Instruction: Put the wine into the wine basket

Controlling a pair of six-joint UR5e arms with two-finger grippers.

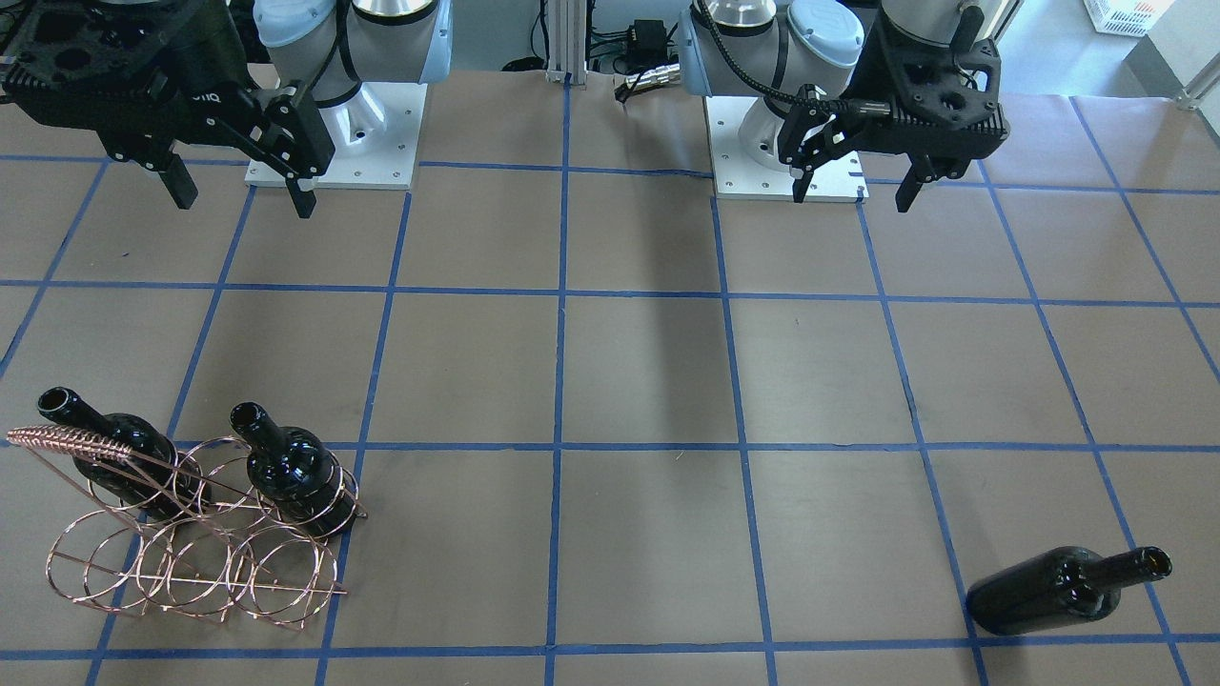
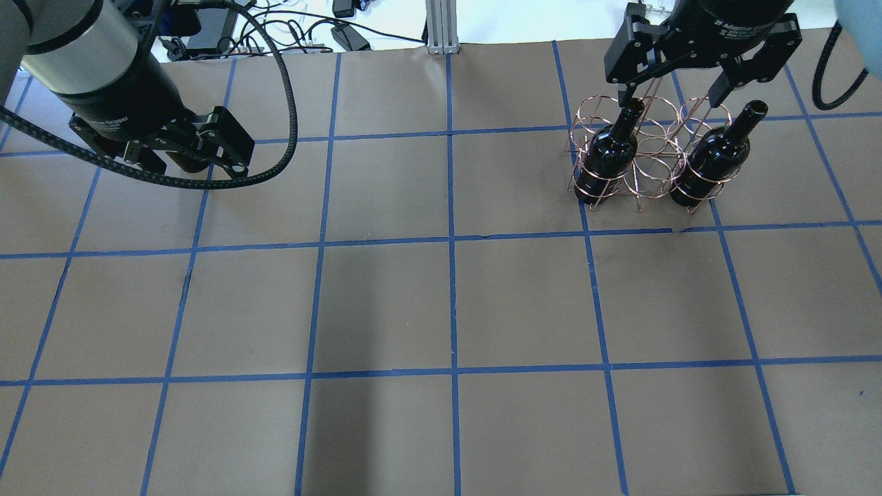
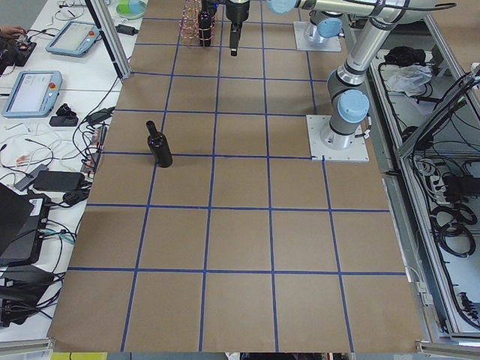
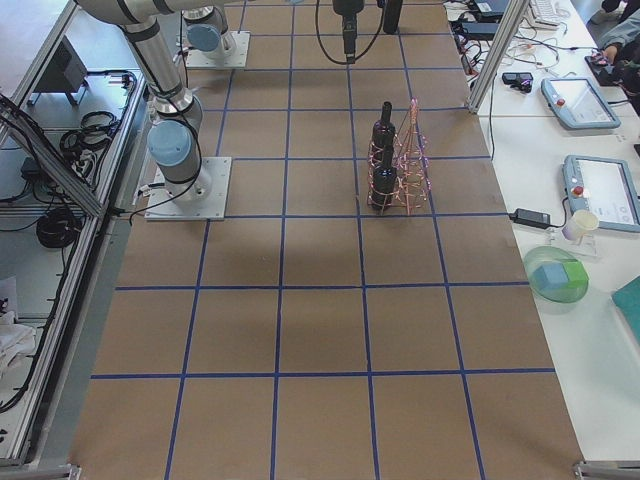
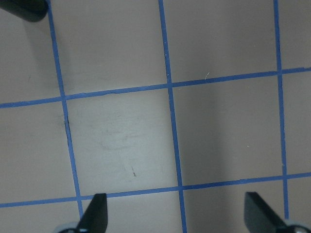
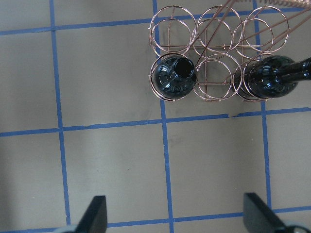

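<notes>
**Robot's left side.** The wine (image 1: 1048, 600) stands upright on the surface (image 1: 648, 381), outside the wine basket, close to the edge farthest from the robot. The exterior left view confirms this attitude (image 3: 157, 146), with the base down and the neck up. Nothing touches it. It is well apart from both arms and from the basket.

The left end effector (image 1: 851, 198) hangs above the surface well out from its arm's base. Its wrist view (image 5: 176, 216) shows the two fingers spread wide with only brown paper and blue tape lines between them. It holds nothing.

**Robot's right side.** The wine basket (image 2: 651, 165) stands on the surface at the far edge. The right wrist view (image 6: 216, 73) shows two rows of three rings. Two dark bottles stand upright in the row nearer the robot, in the two outer rings with one ring between them. These are the first seated bottle (image 2: 610, 155) and the second seated bottle (image 2: 713, 158). The wire rings encircle the body of each, and the necks rise clear above them. The twisted handle bar runs along the top of the frame.

The right end effector (image 1: 243, 202) is raised above the surface on the robot's side of the basket. Its fingers are spread wide (image 6: 175, 216) and grip nothing. It touches neither the basket nor a bottle.
</notes>
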